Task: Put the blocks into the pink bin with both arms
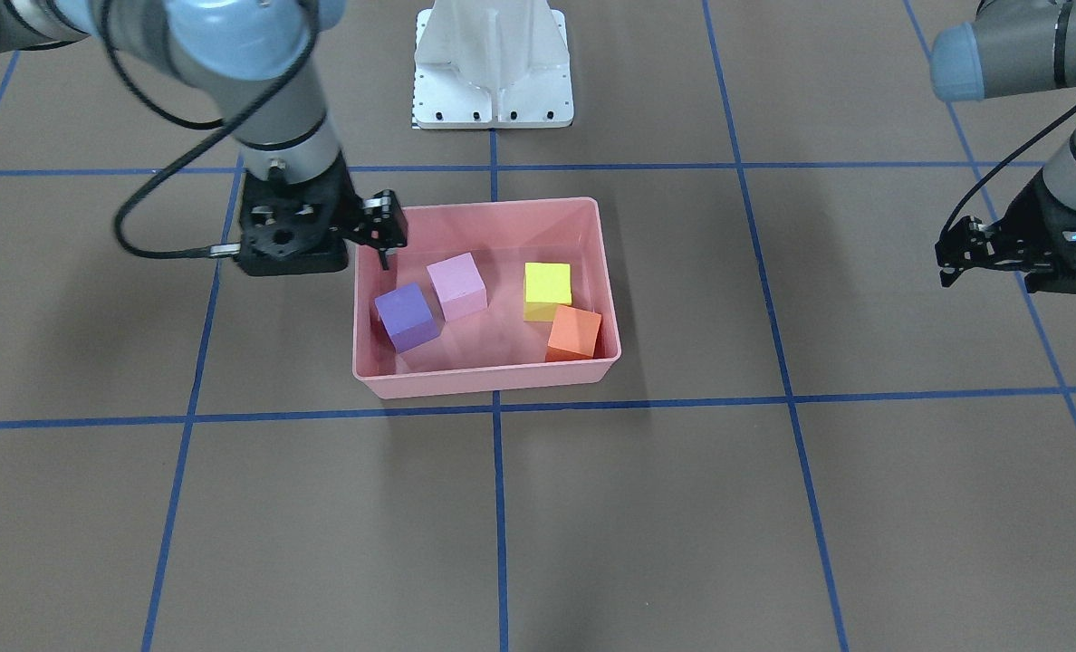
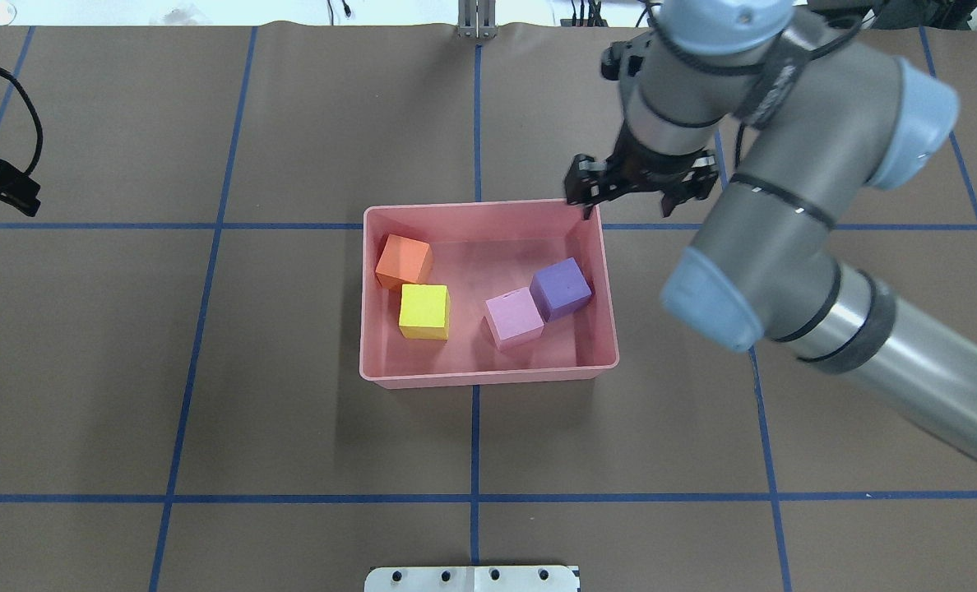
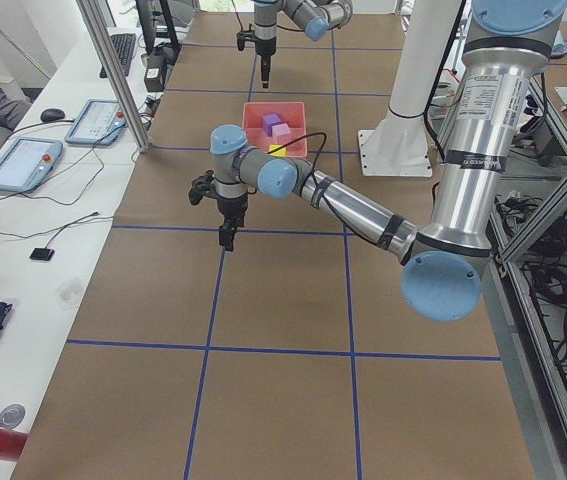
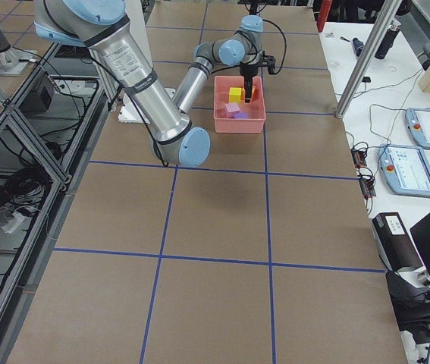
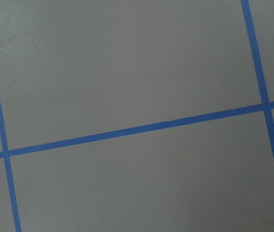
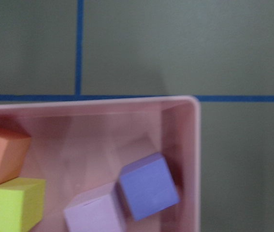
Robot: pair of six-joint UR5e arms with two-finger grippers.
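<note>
The pink bin (image 1: 384, 385) stands mid-table and holds all four blocks: purple (image 1: 406, 316), light pink (image 1: 457, 285), yellow (image 1: 547, 290) and orange (image 1: 574, 332). The orange block leans against the yellow one by the bin's wall. My right gripper (image 2: 627, 207) hovers above the bin's far corner next to the purple block, open and empty, one finger (image 1: 384, 258) over the rim. The right wrist view shows the purple block (image 6: 149, 192) in that corner. My left gripper (image 1: 991, 263) hangs open and empty over bare table, far from the bin.
The white base mount (image 1: 493, 63) stands behind the bin on the robot's side. Blue tape lines (image 1: 497, 507) cross the brown table. A side bench (image 3: 23, 160) with tablets and cables runs along the far edge.
</note>
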